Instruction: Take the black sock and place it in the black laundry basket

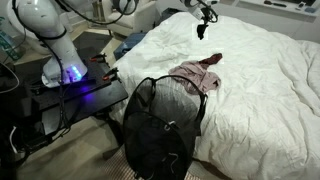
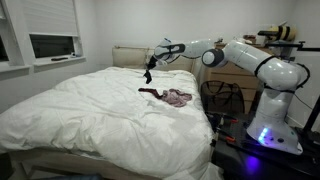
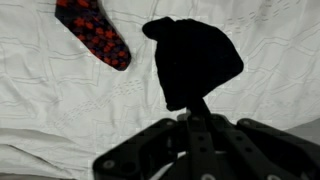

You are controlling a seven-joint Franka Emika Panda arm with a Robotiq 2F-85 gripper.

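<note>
Jaws clenched on one end of the black sock, dangling limp under the gripper above the bed, well apart from the black laundry basket, looks light and floppy, so an end pinch seems plenty.

soft even indoor light, slightly blurry

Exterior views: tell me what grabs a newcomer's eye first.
The gripper holds a black sock dangling above the white bed. A pinkish clothes pile lies near the bed's edge, just behind the black basket that stands beside the bed. In the wrist view, a patterned sock lies on the sheet.
</note>
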